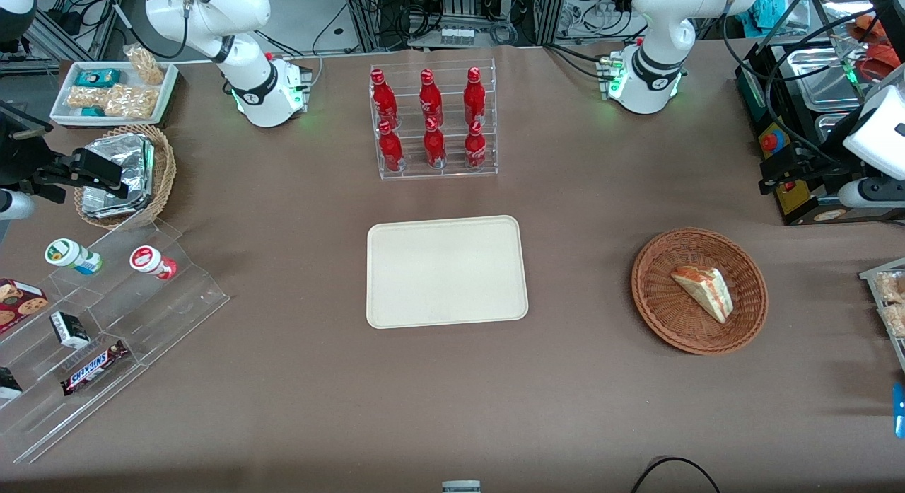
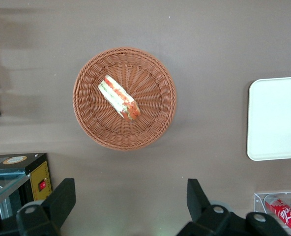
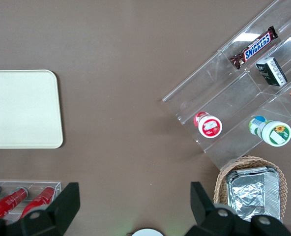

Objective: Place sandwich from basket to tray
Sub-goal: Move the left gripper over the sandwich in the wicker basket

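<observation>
Tool: your tool [image 2: 127, 206] hangs high above the bench [image 1: 452, 408], fingers spread wide apart, holding nothing and touching nothing.
Tool position: it sits over bare bench just beside the basket [image 2: 89, 120], not yet over the sandwich; in the front view the arm's end shows at the working arm's edge, farther from the camera than the basket.
Sandwich: the sandwich [image 2: 119, 97] lies on its side in the basket, near the middle, filling edge showing; you can see it in the front view too [image 1: 703, 291].
Tray: the tray [image 1: 447, 271] lies flat mid-bench, well apart from the basket, nothing on it.
Step in hand: by my reading, the approach, with no grasp begun.
Next move: you likely need to centre over the wedge, turn the fingers to straddle its narrow width, then descend.
</observation>
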You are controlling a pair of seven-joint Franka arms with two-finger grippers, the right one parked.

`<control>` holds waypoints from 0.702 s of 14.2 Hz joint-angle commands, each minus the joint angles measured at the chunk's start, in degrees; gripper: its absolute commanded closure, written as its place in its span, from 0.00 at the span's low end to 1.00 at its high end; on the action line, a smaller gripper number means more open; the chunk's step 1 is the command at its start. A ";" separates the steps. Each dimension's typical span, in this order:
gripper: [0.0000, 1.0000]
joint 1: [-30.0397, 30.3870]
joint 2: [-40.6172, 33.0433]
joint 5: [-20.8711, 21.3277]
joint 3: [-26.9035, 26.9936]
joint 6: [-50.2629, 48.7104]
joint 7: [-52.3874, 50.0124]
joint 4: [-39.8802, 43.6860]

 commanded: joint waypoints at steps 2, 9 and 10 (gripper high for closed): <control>0.00 -0.61 0.33 -0.32 0.36 -1.87 -0.12 1.09; 0.00 -0.61 0.51 -0.06 0.36 -1.96 -0.56 0.56; 0.00 -0.61 0.60 -0.06 0.36 -1.96 -0.56 0.21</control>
